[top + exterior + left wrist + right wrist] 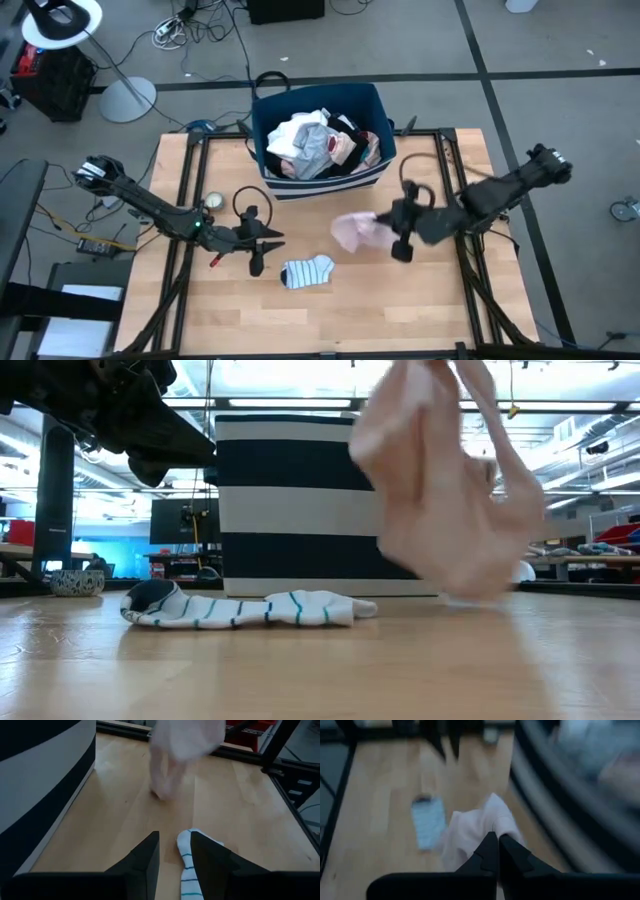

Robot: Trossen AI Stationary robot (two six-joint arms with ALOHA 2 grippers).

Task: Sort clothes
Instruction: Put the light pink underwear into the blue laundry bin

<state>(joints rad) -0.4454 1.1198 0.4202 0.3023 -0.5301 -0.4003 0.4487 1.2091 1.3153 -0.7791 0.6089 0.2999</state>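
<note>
On the tabletop (420,310), just in front of the striped bin (320,180), our right hand (392,232) was pinched shut on a pale pink garment (352,232), which hung limp from the fingertips and sagged in loose folds, its lowest part close to the wood. We judged it light, soft and floppy, so a pinch on a bunched fold near one edge should hold it, though the trailing cloth could drag or snag. Our left hand (268,240) hovered with its fingers spread, holding nothing, just beside a white sock with teal stripes (307,271) lying flat on the wood; that too looked thin and limp, best taken at a raised edge. The bin was heaped with more clothes (322,148), white, grey, pink and dark pieces tangled together, up near its rim.
</note>
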